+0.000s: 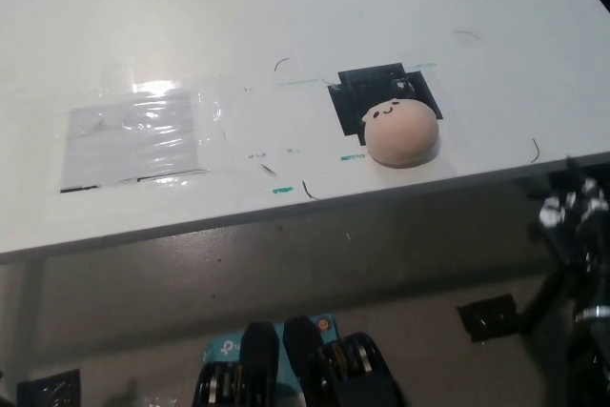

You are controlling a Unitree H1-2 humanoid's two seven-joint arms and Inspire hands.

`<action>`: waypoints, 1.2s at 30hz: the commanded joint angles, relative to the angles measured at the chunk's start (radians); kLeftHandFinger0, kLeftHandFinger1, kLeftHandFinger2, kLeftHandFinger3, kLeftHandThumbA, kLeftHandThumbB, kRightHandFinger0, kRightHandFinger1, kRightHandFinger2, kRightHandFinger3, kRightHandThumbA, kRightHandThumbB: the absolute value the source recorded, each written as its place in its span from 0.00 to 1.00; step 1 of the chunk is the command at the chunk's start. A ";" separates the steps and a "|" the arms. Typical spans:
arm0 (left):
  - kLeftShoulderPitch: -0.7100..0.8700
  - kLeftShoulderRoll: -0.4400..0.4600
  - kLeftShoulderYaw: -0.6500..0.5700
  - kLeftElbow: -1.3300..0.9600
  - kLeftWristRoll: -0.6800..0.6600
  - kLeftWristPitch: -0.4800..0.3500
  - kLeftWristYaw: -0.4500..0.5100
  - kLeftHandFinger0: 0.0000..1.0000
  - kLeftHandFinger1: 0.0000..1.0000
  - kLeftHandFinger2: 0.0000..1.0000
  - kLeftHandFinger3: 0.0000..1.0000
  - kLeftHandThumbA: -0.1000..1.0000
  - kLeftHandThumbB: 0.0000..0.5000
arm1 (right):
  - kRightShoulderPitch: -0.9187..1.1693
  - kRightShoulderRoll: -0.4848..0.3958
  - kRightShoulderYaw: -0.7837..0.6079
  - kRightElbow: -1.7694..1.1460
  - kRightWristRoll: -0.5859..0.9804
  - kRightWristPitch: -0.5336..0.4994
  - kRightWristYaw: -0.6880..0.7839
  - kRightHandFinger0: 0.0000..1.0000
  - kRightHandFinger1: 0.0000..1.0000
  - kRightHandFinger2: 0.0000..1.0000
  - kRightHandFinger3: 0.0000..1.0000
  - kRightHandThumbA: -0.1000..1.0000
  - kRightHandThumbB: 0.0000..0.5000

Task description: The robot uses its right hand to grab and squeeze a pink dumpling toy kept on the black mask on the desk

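A white counter (286, 35) is seen from steeply above, its near edge running across the middle of the picture. A pink dumpling toy (403, 132) with a small drawn face rests on the counter, right of centre and close to the near edge. It is set on the near part of a black mask (381, 92), a dark rectangular patch marked on the surface, and it overlaps the mask's near edge. The toy is rounded like a dome, slightly wider from left to right than from near to far.

A clear plastic sheet (133, 140) is seen lying flat on the counter, well apart from the toy, to the left.

The black right hand (572, 212) is seen only in part at the right edge of the picture, below the counter's near edge and not yet above the surface. Whether it is open or closed cannot be told, since it is dark and blurred. Nothing appears to be held in it.

The left hand is not in view.

From the right hand, the toy lies to the left and farther away, up on the counter. The right hand is judged to be the nearer one, so a reach up, forward and leftward is called for.
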 commanded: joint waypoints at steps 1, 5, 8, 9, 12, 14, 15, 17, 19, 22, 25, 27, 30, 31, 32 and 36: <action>-0.013 0.021 0.008 0.000 -0.024 -0.038 -0.029 0.00 0.00 0.09 0.10 0.95 1.00 | -0.089 -0.034 0.019 -0.052 -0.015 0.008 0.009 0.18 0.23 0.43 0.90 0.05 0.22; -0.013 0.022 0.009 -0.007 -0.026 -0.030 -0.029 0.00 0.00 0.08 0.09 0.95 1.00 | -0.208 -0.076 0.038 -0.051 -0.002 0.037 0.035 0.19 0.27 0.49 0.93 0.07 0.18; -0.015 0.022 0.009 0.002 -0.028 -0.038 -0.033 0.00 0.00 0.10 0.10 0.95 1.00 | -0.277 -0.123 0.085 -0.036 -0.033 0.047 0.073 0.26 0.38 0.59 1.00 0.21 0.29; -0.014 0.023 0.009 -0.002 -0.029 -0.033 -0.031 0.00 0.00 0.10 0.10 0.95 1.00 | -0.291 -0.135 0.102 -0.033 -0.039 0.047 0.085 0.26 0.40 0.62 1.00 0.24 0.32; -0.016 0.025 0.008 -0.003 -0.025 -0.036 -0.028 0.00 0.00 0.08 0.10 0.95 1.00 | -0.337 -0.194 0.190 -0.046 -0.060 0.116 0.161 0.58 0.75 0.96 1.00 0.39 0.51; -0.018 0.027 0.006 -0.002 -0.022 -0.038 -0.027 0.00 0.00 0.08 0.10 0.96 1.00 | -0.368 -0.245 0.270 -0.044 -0.112 0.166 0.205 1.00 1.00 1.00 1.00 0.56 0.68; -0.019 0.027 0.006 -0.002 -0.022 -0.042 -0.029 0.00 0.00 0.08 0.10 0.96 1.00 | -0.381 -0.265 0.306 -0.036 -0.124 0.160 0.227 1.00 1.00 1.00 1.00 0.58 0.71; -0.018 0.030 0.003 -0.006 -0.017 -0.040 -0.028 0.00 0.00 0.09 0.10 0.97 1.00 | -0.406 -0.291 0.366 -0.024 -0.159 0.170 0.247 1.00 1.00 1.00 1.00 0.69 0.91; -0.019 0.033 -0.001 -0.010 -0.013 -0.037 -0.027 0.00 0.01 0.11 0.12 0.98 1.00 | -0.434 -0.320 0.428 0.002 -0.184 0.164 0.285 1.00 1.00 1.00 1.00 0.74 0.98; -0.019 0.031 0.001 -0.021 -0.014 -0.031 -0.020 0.00 0.00 0.09 0.12 0.98 1.00 | -0.465 -0.331 0.494 0.030 -0.219 0.198 0.308 1.00 1.00 1.00 1.00 0.82 1.00; -0.020 0.031 0.001 -0.019 -0.012 -0.032 -0.018 0.00 0.00 0.08 0.09 0.98 1.00 | -0.484 -0.306 0.528 0.086 -0.258 0.168 0.281 1.00 1.00 1.00 1.00 0.87 1.00; -0.023 0.034 -0.002 -0.010 -0.015 -0.040 -0.032 0.00 0.01 0.10 0.09 0.98 1.00 | -0.498 -0.283 0.552 0.128 -0.299 0.162 0.254 1.00 1.00 1.00 1.00 0.91 1.00; -0.029 0.036 -0.005 -0.003 -0.017 -0.052 -0.042 0.00 0.01 0.11 0.11 0.99 1.00 | -0.505 -0.264 0.557 0.161 -0.319 0.148 0.235 1.00 1.00 1.00 1.00 0.91 1.00; -0.028 0.036 -0.005 -0.011 -0.013 -0.043 -0.032 0.00 0.00 0.11 0.13 0.99 1.00 | -0.513 -0.245 0.567 0.202 -0.335 0.133 0.223 1.00 1.00 1.00 1.00 0.94 1.00; -0.028 0.036 -0.003 -0.014 -0.017 -0.042 -0.034 0.00 0.00 0.10 0.13 0.98 1.00 | -0.517 -0.237 0.570 0.226 -0.343 0.129 0.222 1.00 1.00 1.00 1.00 0.96 1.00; -0.032 0.036 -0.001 -0.018 -0.020 -0.034 -0.035 0.00 0.00 0.10 0.12 0.99 1.00 | -0.550 -0.210 0.575 0.383 -0.374 0.053 0.189 1.00 1.00 1.00 1.00 0.96 1.00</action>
